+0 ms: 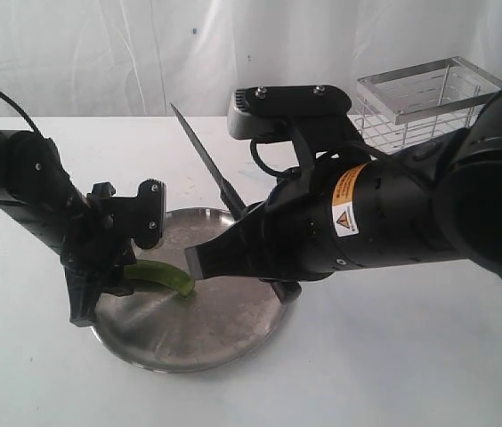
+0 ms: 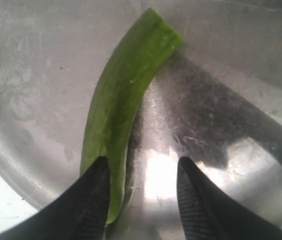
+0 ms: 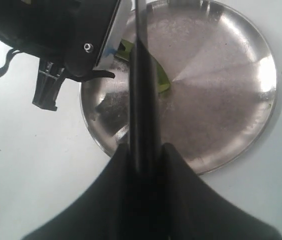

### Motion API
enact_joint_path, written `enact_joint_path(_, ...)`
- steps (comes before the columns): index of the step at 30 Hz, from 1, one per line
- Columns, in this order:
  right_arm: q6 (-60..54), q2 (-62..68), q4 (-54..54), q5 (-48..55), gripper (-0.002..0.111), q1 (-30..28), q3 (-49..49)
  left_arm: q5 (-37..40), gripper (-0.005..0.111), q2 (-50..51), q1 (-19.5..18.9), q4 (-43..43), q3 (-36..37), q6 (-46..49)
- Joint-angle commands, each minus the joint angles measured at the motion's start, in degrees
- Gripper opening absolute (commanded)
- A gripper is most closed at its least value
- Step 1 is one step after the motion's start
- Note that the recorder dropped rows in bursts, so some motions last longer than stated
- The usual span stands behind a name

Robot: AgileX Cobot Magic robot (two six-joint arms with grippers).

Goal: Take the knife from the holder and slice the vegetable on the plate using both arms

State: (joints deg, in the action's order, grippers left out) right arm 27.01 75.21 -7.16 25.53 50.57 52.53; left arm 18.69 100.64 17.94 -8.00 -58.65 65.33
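The vegetable [image 1: 160, 276] lies on the left part of the plate [image 1: 224, 342], its cut end pale green. My left gripper [image 1: 104, 289] stands over the vegetable's left end. In the left wrist view the left gripper [image 2: 142, 172] is open; one finger [image 2: 93, 200] overlaps the vegetable [image 2: 123, 95], the other stands over bare plate [image 2: 216, 115]. My right gripper [image 3: 145, 147] is shut on the knife [image 3: 143, 90], whose handle runs between the fingers. Over the plate the knife's dark blade [image 1: 202, 151] points up and back to the left from the right gripper [image 1: 242, 227].
The wire holder [image 1: 420, 98] stands at the back right, behind the right arm. A white curtain closes off the back. The plate [image 3: 221, 100] sits near the front of the white table [image 1: 411, 356], with bare table on both sides.
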Motion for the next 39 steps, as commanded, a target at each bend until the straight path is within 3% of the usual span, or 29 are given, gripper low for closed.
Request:
enact_joint_path(1, -0.46, -0.71, -0.09, -1.32, 0.003, -0.34, -0.07, 0.36, 0.047, 1.7, 0.02, -0.36, -0.17, -0.12)
enact_joint_path(5, -0.46, -0.71, -0.09, -1.44, 0.003, -0.34, -0.07, 0.9, 0.043, 2.73, 0.02, -0.36, -0.17, -1.06)
enact_joint_path(11, -0.46, -1.33, 0.05, -1.26, 0.003, -0.34, -0.07, 2.65, 0.001, 2.36, 0.38, -0.45, -0.17, -7.01)
enact_joint_path(16, 0.19, -3.79, -0.07, 0.36, 0.003, -0.34, -0.07, 2.95, 0.0, -2.99, 1.8, -0.45, -1.57, -14.46)
enact_joint_path(17, 0.19, -4.22, 0.06, 0.48, 0.003, -0.34, -0.07, 3.65, 0.0, -3.38, 1.8, -0.45, -2.19, -14.34)
enact_joint_path(19, 0.19, -4.98, 0.06, 0.48, 0.003, -0.34, -0.07, 3.76, 0.015, -3.59, 1.8, -0.45, -2.51, -12.66)
enact_joint_path(22, 0.19, -5.36, 0.06, 0.48, 0.003, -0.34, -0.07, 3.62, 0.064, -1.64, 1.8, -0.45, -2.63, -7.53)
enact_joint_path(23, 0.19, -5.38, 0.06, 0.34, 0.003, -0.34, -0.07, 4.09, 0.067, -1.06, 1.8, -0.45, -2.77, -6.89)
enact_joint_path(28, 0.09, -5.38, 0.06, -1.2, 0.003, -0.34, -0.07, 9.7, 0.05, 2.36, 1.8, 0.83, -6.06, -6.5)
enact_joint_path(39, -0.02, -5.38, 0.06, -1.6, 0.003, -0.34, -0.07, 16.84, 0.049, 9.45, 1.8, 2.57, -14.23, -8.2)
